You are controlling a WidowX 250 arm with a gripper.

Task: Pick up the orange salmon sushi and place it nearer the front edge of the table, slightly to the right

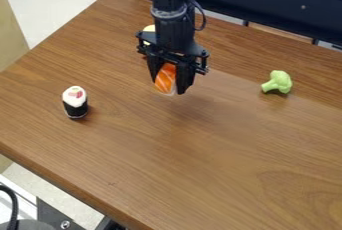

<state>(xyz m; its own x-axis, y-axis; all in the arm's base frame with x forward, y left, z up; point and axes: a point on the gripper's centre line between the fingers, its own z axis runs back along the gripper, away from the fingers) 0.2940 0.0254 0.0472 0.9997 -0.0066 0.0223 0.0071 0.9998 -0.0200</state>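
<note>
Salmon sushi (165,78) inside gripper (169,83).

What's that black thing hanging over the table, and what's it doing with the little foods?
That's a robot arm. It comes in from the top of the picture, and its jaws work a bit like your finger and thumb. They hold an orange striped piece that looks like salmon sushi. On the wooden table are a sushi roll with a black wrap and a green broccoli piece. Something pale yellow is mostly hidden behind the arm. One camera looks down at a slant to show you this.
</note>
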